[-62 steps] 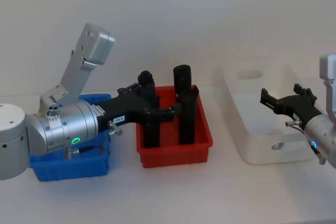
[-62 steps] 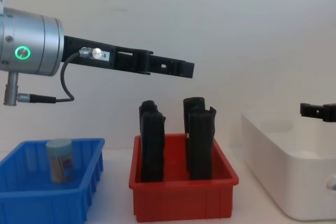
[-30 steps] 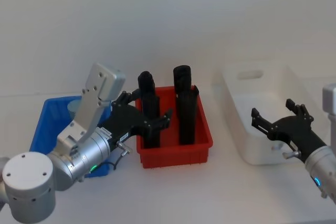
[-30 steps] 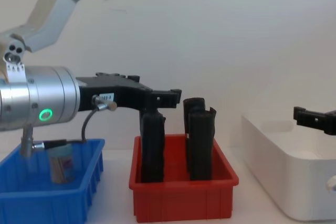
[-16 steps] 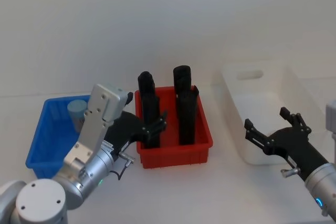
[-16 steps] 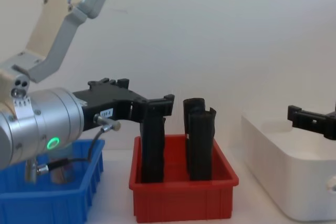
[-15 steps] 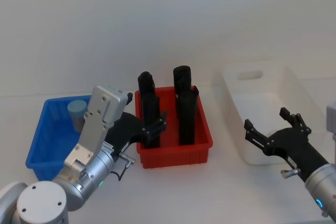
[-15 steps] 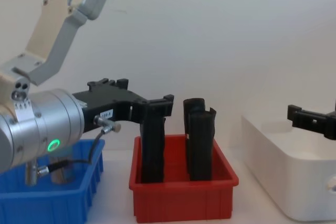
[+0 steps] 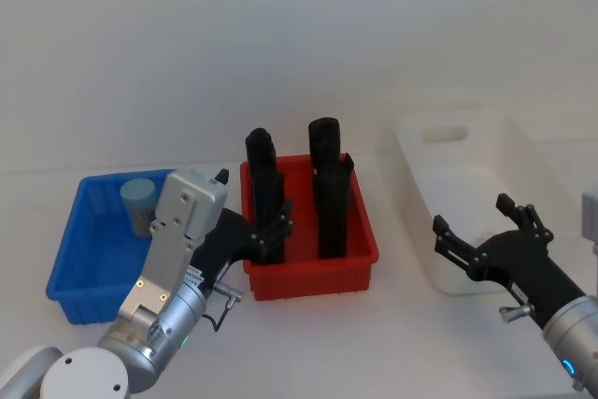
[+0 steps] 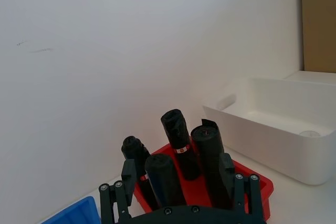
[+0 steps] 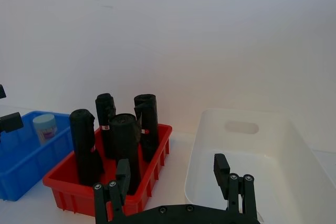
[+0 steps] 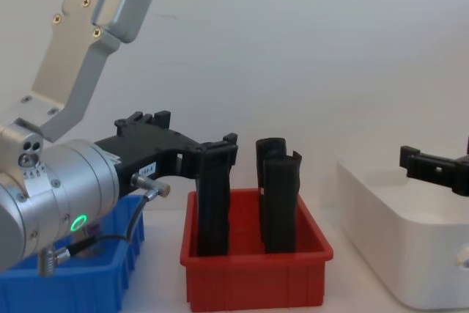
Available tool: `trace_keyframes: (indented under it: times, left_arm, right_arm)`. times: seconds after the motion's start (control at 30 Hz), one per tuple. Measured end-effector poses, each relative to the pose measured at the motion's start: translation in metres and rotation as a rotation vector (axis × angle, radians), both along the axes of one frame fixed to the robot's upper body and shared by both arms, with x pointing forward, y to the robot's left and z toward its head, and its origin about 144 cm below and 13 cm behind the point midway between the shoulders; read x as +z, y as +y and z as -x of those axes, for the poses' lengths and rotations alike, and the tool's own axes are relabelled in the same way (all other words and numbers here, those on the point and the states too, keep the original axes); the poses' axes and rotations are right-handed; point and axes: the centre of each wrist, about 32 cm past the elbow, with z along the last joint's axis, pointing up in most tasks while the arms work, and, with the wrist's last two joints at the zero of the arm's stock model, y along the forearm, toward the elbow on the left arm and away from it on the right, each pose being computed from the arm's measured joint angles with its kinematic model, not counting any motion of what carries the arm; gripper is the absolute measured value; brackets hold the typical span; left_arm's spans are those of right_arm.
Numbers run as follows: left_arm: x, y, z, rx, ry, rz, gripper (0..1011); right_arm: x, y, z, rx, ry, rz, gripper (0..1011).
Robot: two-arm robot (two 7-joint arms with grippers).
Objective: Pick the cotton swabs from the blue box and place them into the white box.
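Standing upright in the far part of the blue box (image 9: 89,249), at the left of the tabletop (image 9: 374,343): one jar of cotton swabs (image 9: 137,205). Left gripper (image 10: 177,171): just beside that box, pointing at the red bin (image 9: 308,277) of black rolls (image 9: 329,193); jaws apart, empty. White box (image 9: 448,184): far right. Right gripper (image 9: 472,215): at its near end; jaws apart, empty.

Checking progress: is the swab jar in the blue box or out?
In: the jar stands upright at the blue box's back; the left gripper, open, holds nothing.
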Motion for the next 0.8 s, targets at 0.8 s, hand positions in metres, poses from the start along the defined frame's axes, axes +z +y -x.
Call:
trace_keyframes:
  times: [0.8]
  left_arm:
    - [0.0002,0.0003,-0.0002,0.001,-0.001,0.0,1000]
  right_arm:
    - [0.0007,-0.0009,-0.0095,0.009,-0.009,0.018,1001]
